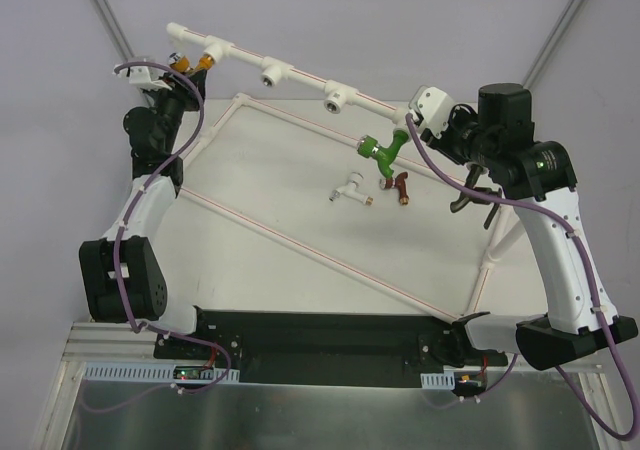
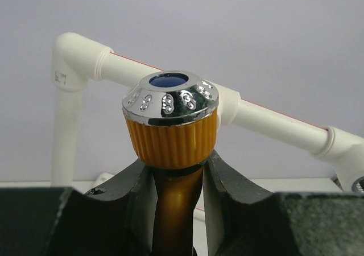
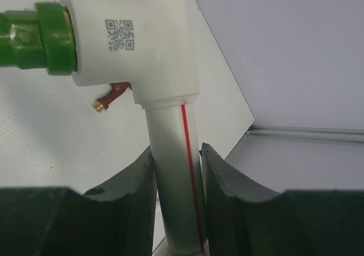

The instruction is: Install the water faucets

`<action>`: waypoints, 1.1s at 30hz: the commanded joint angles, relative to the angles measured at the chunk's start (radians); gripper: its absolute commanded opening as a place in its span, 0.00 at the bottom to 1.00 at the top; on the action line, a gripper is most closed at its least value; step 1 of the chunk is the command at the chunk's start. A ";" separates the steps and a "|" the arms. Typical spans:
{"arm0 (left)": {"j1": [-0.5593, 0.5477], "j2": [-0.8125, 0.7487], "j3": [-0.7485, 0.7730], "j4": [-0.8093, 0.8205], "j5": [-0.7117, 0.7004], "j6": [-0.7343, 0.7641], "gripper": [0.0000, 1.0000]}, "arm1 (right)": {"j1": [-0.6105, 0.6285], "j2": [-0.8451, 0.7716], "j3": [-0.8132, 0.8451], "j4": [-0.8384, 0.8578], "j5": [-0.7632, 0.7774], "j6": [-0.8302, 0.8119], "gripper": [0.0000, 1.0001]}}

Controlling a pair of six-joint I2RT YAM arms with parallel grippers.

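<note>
White pipe frame (image 1: 240,54) spans the upper part of the overhead view, above the table (image 1: 270,170). My right hand (image 3: 176,165) is clamped on the upper frame pipe, just beside the coded fitting that carries the green faucet (image 3: 40,37). My left hand (image 2: 177,173) is closed on the stem of the orange-gold faucet (image 2: 170,133), at the frame's upper-left end. I cannot tell whether it is threaded in.

I judge these faucets light and rigid. The chrome cap looks slippery and the ribbed knob may spin, so the stem is the sound hold.

The overhead view places the dark red faucet (image 1: 402,183) and white faucet (image 1: 352,187) loose at mid-table, side by side. The wrist views alone confirm both grips.
</note>
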 commanded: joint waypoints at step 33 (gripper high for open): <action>-0.128 -0.048 0.060 -0.458 0.048 1.014 0.00 | 0.043 -0.044 -0.005 0.015 -0.076 0.074 0.02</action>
